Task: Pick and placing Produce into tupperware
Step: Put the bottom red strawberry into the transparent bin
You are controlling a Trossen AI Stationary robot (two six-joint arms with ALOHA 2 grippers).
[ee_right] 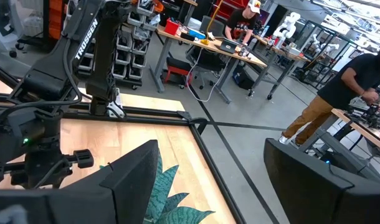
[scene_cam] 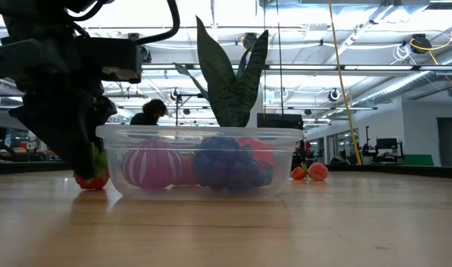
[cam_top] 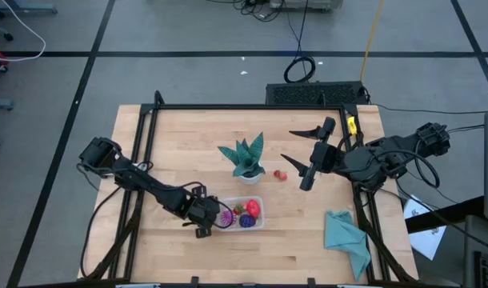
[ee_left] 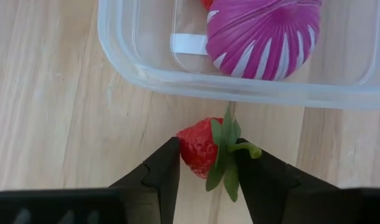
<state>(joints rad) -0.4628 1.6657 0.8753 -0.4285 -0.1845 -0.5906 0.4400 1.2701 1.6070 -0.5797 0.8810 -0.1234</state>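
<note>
High view: wooden table w/ a black frame; the left gripper sits low near the front edge, right at the left end of the clear tub. Tub holds a pink ball, a dark purple piece and a red piece. Teal plant in a white pot stands just behind the tub; two small red fruits lie on the wood beside the pot. Right gripper hangs above the table's right half, fingers spread wide, holding nothing; teal cloth lies near the front right corner. Low view: left gripper is down at the tabletop just left of the tub, a strawberry at its tip on the wood, outside the tub wall. Pink ball and purple piece show through the plastic, plant leaves behind, small fruits further right. Left wrist view: both dark fingers are clamped on the strawberry, green leaves toward one finger; berry is just outside the tub rim, pink ball inside. Right wrist view: right arm's fingers stand well apart, empty, w/ teal leaves below; people work at desks in the room beyond.
</note>
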